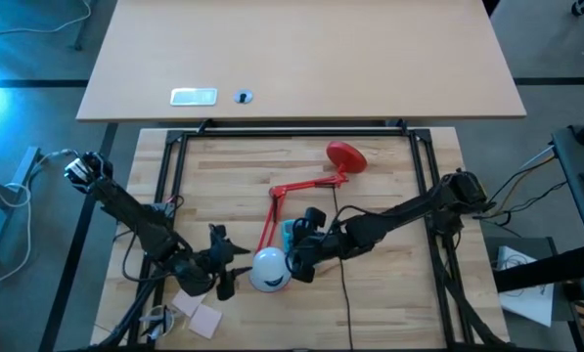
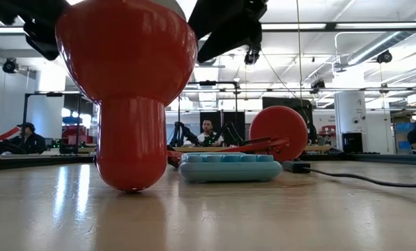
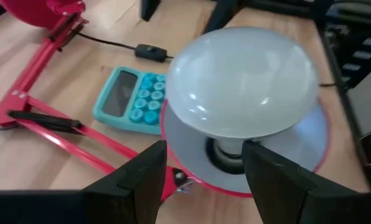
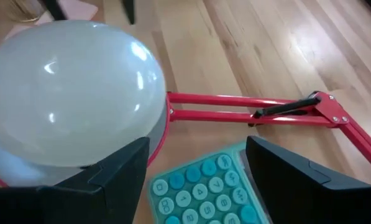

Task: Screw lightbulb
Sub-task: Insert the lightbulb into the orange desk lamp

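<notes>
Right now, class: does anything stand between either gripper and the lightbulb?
Nothing visible does. The lightbulb sits in the red lamp shade, base in the socket. The left gripper and the right gripper both face it, open, with clear space before them. The teal calculator lies beside.

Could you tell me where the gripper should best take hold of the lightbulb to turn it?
Probably across the lightbulb's wide white dome, coming from above. Its narrow neck sits down inside the red lamp shade, so only the rounded top is exposed for the fingers to span.
</notes>
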You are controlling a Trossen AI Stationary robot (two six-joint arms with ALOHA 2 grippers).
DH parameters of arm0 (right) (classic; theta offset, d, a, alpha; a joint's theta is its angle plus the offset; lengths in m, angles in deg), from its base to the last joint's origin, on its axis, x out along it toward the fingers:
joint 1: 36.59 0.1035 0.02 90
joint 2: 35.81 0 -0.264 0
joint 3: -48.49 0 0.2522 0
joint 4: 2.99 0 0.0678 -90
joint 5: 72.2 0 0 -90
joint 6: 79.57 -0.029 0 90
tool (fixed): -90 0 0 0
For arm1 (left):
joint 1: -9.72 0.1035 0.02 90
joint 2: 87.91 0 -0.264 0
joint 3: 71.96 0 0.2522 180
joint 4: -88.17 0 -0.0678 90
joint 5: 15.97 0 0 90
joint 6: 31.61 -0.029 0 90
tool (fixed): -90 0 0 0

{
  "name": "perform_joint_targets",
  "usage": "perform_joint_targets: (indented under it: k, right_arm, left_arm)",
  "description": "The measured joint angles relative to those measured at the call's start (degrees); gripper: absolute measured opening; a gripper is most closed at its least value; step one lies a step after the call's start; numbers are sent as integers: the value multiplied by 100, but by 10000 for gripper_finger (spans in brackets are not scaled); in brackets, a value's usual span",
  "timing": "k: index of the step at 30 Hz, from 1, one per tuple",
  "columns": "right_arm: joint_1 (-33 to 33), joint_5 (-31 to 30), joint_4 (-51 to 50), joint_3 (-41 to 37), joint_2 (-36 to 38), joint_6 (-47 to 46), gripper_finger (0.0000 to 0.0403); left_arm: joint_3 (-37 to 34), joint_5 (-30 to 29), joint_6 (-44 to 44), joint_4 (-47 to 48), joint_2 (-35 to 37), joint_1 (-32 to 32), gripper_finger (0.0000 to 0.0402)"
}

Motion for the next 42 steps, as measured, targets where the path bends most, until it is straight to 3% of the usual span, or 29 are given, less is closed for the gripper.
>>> perform_joint_targets:
  k: [10, 15, 20, 26, 42]
  right_arm:
    - [202, 308, 17, 0, 29, -78, 262]
    - [100, -82, -226, 0, 87, -268, 270]
    - [-77, -157, -81, 0, 54, -283, 266]
    - [-115, 87, 79, 0, -66, -170, 262]
    - [157, 292, -42, -2, -55, -470, 264]
  left_arm:
    - [-2, -46, -32, 502, 30, 99, 199]
    - [137, 270, 152, 904, 101, 13, 199]
    - [278, 295, 132, 617, 7, -254, 199]
    - [271, -214, 162, 425, -129, -228, 199]
    - [262, -187, 370, 1462, 44, 15, 199]
